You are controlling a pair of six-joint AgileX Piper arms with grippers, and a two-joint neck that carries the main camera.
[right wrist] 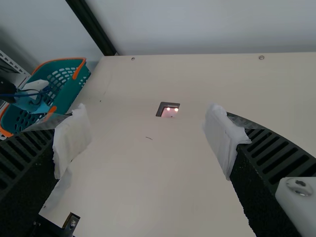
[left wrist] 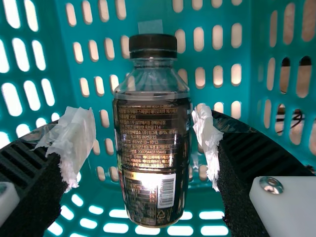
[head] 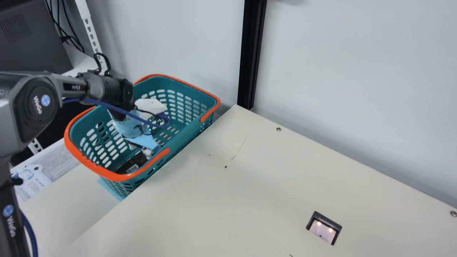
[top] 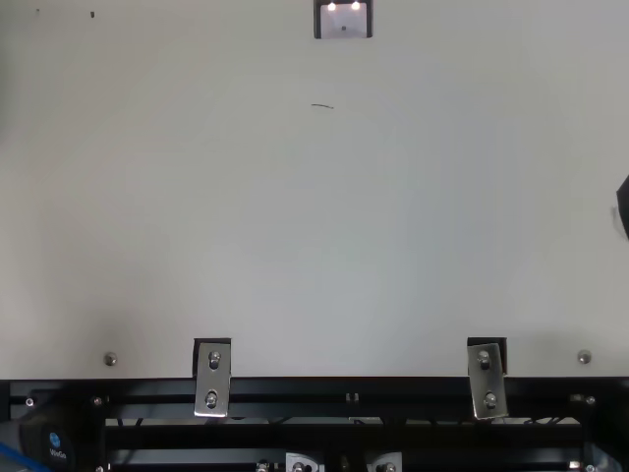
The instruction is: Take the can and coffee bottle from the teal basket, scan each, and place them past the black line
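Note:
In the main view my left gripper [head: 147,151] reaches down inside the teal basket [head: 191,130], near a dark object on its floor. The left wrist view has the coffee bottle [left wrist: 152,158], dark with a black cap, between the spread, white-wrapped fingertips of my left gripper [left wrist: 144,148]; a gap shows at each side of it. A black-framed scanner window [head: 323,230] with two small lights is set in the table. In the right wrist view, my right gripper [right wrist: 148,143] stands open over the table, nothing between its fingers.
The cream table [head: 228,192] meets the basket's long side. Behind it are a pale wall and a black upright post [head: 251,53]. A grey monitor [head: 30,35] stands at the back left. A black shape [top: 623,206] juts in at the top view's right edge.

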